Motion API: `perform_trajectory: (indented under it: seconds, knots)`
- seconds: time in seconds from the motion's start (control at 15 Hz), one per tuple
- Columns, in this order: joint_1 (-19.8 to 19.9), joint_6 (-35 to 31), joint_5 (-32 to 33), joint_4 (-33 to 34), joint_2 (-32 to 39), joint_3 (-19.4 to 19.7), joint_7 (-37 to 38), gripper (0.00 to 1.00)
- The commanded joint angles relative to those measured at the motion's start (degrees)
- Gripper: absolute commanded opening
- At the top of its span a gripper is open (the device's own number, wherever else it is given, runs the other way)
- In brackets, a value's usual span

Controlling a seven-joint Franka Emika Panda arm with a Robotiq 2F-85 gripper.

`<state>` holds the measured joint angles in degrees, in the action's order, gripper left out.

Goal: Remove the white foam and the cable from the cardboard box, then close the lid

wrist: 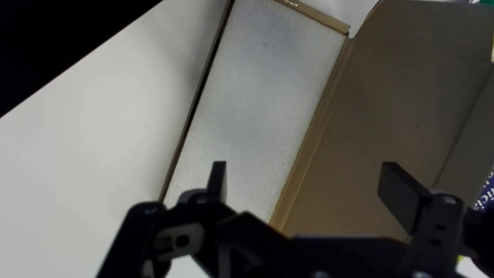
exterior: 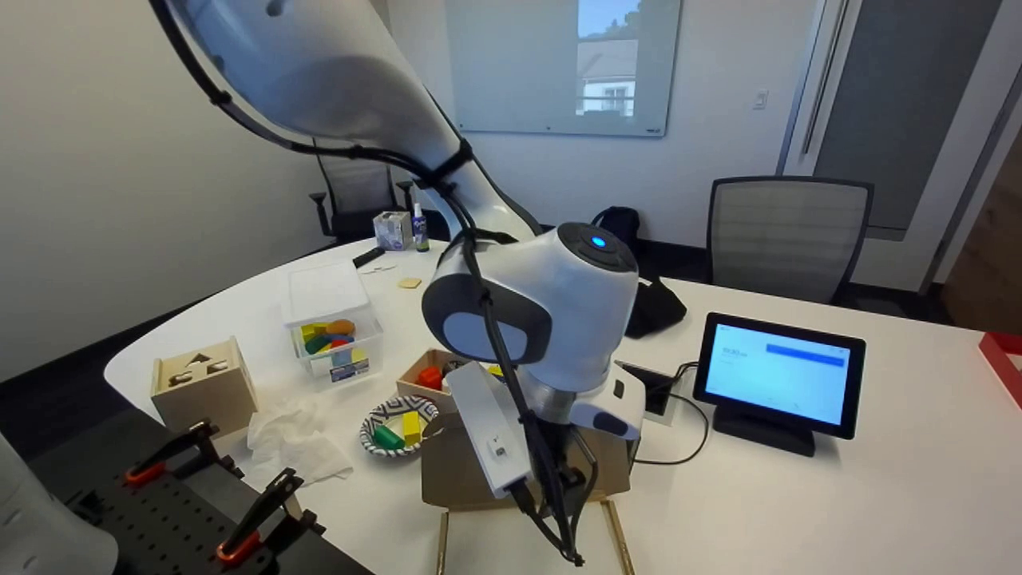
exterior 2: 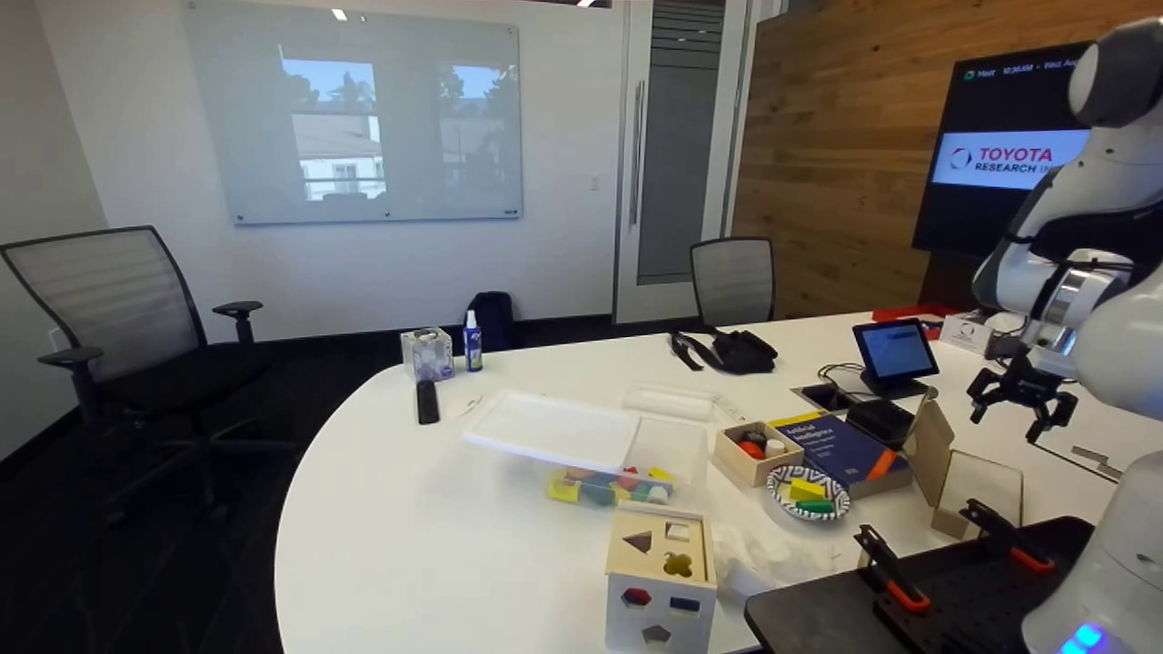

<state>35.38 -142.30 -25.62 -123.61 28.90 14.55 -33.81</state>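
Cardboard box (exterior 2: 954, 524) was sitting on the white table (exterior 2: 409, 509) with its lid (wrist: 386, 100) flipped up in both exterior views, so not closed yet. The white foam (wrist: 254, 96) was still inside, taking up nearly all of the box that the wrist view showed. The gripper (wrist: 304, 166) hung above the box with its fingers (wrist: 219, 179) spread nice and wide; in the wrist view one lined up over the foam and the other over the lid. A blue Artificial Intelligence book (exterior 2: 827, 445) lay just beside the box on the lid side, and a zigzag-patterned bowl (exterior: 374, 427) with a yellow block (exterior: 411, 429) and a green block (exterior: 389, 437) sat near the box too. The wooden crate (exterior 2: 734, 460) was a bit farther from it, the tablet (exterior: 778, 375) stood off to one side of the box, and the wooden shape sorter (exterior 2: 661, 581) was well apart.
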Motion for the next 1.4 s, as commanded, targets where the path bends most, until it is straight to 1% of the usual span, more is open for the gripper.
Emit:
perform_trajectory:
  seconds: [0.0, 0.33, 0.67, 0.93, 1.33]
  knots:
    - [5.12, -0.32, -0.38, 6.12, 5.98, -4.68, -1.00, 1.00]
    - [9.82, -0.59, 1.30, 12.65, 13.41, -8.50, 0.43, 1.00]
    - [12.77, -0.31, 2.85, 17.20, 18.76, -10.54, 1.40, 1.00]
    - [14.45, 0.53, 4.28, 19.26, 20.91, -11.38, 2.26, 1.00]
    - [16.05, 1.21, 4.98, 20.18, 21.52, -12.38, 2.81, 1.00]
